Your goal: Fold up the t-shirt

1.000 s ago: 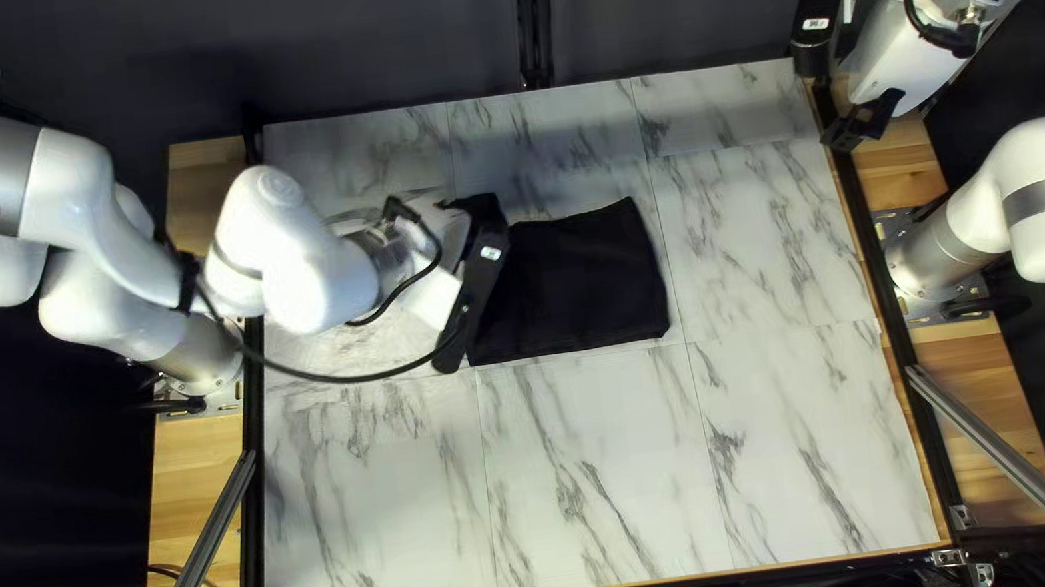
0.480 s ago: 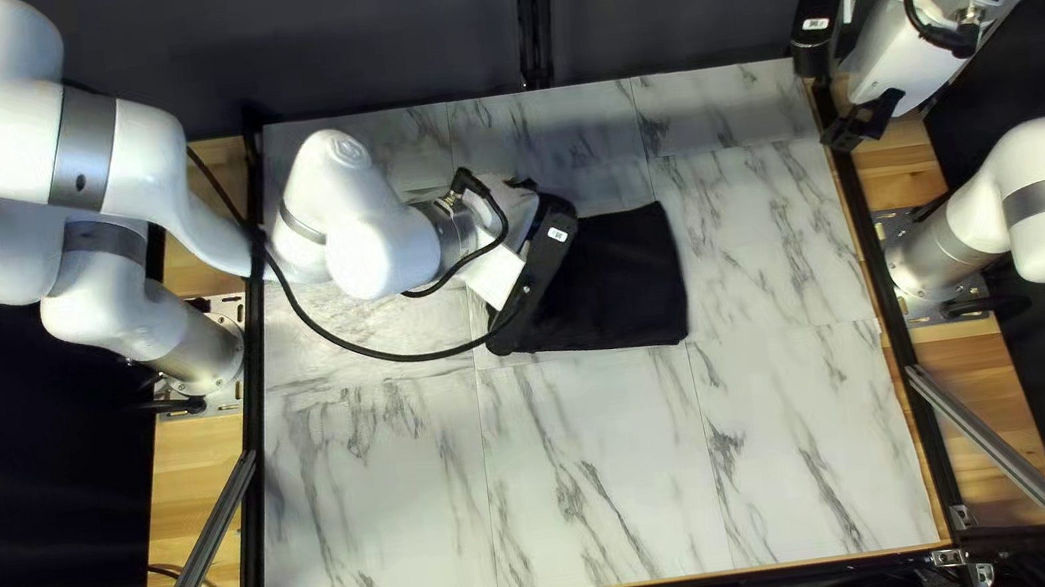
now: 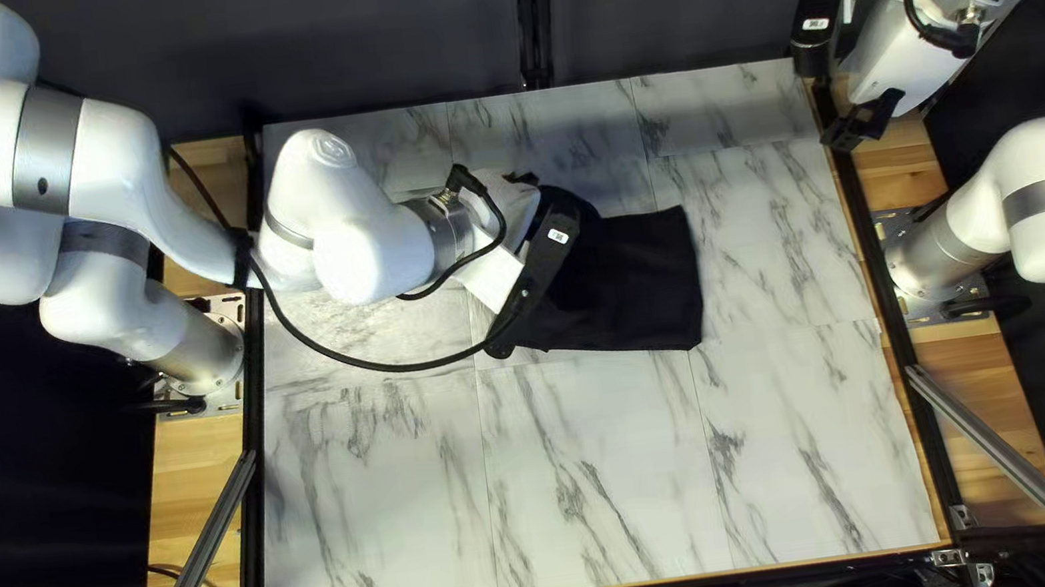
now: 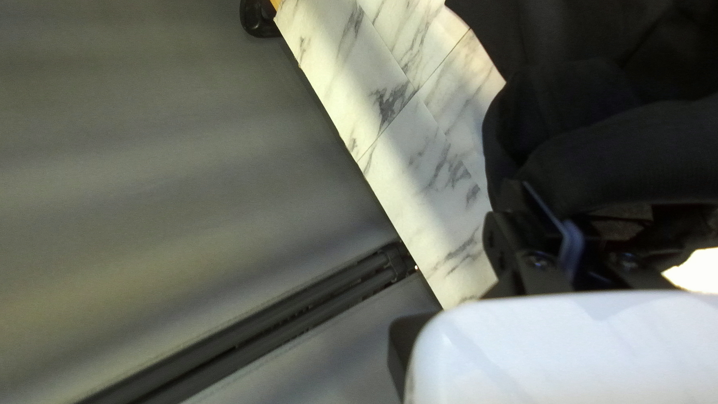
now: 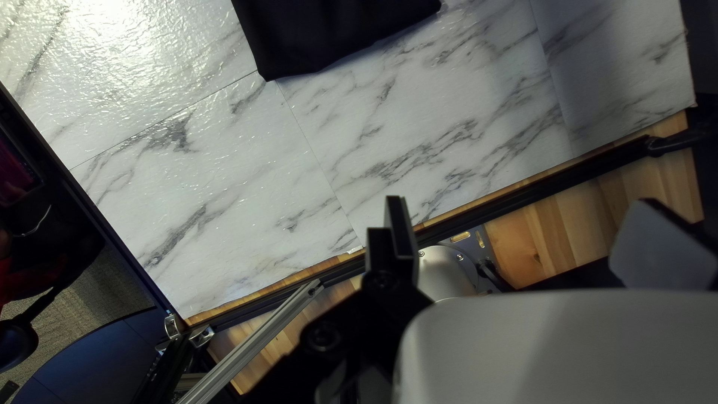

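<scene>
Black t-shirt point(image 3: 642, 281) around and ahead of the left gripper point(image 3: 543, 260), bunched cloth in its narrow grip

"Where does the top left view look from?"

"Above the near edge of the table point(image 3: 602, 485), slanting down over the top to the dark curtain point(image 3: 380, 30)."

"And the left wrist view?"

"From my left arm point(image 3: 369, 253), close over the black cloth point(image 3: 636, 285), facing the far edge. Both views catch the curtain's black rail point(image 4: 277, 322)."

"The right wrist view?"

"From my right arm point(image 3: 920, 39), farther off the cloth, looking down across the table's right side. It shares the right arm's base point(image 5: 447, 271) and the metal strut point(image 5: 262, 340) with the top left view."

"Common to all three?"

"Marbled tabletop and some cloth."
</scene>
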